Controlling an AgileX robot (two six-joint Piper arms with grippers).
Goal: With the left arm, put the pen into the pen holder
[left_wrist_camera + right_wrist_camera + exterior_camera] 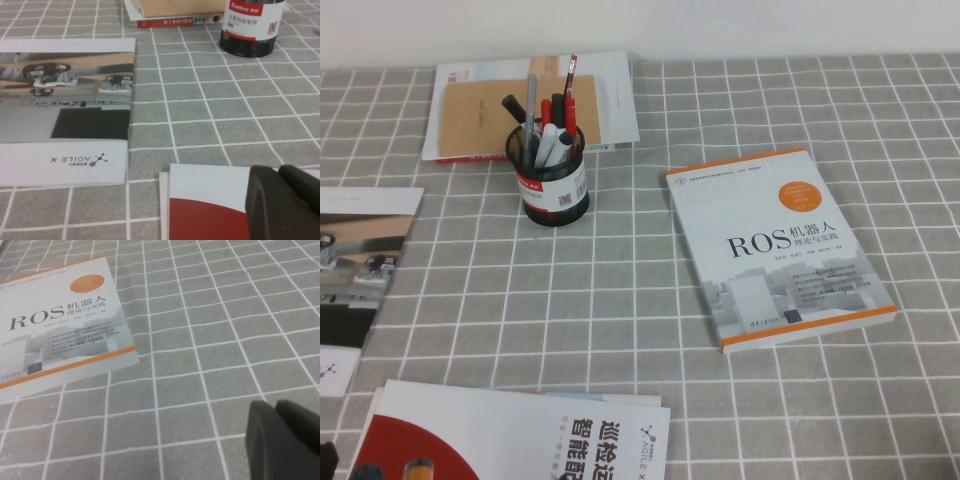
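The black mesh pen holder [556,185] with its red and white label stands upright at the back left of the table. It also shows in the left wrist view [252,27]. A slim grey pen [531,100] stands in it among red pens and black-and-white markers. My left gripper [278,171] is shut and empty, low over the red and white booklet [210,210] at the near left, far from the holder. My right gripper [275,407] is shut and empty over bare cloth, to the right of the ROS book [60,325]. Neither gripper shows clearly in the high view.
A white and orange ROS book [780,245] lies right of centre. An Agilex brochure [360,260] lies at the left edge. A red and white booklet [520,435] lies at the near edge. Tan and white books [485,105] lie behind the holder.
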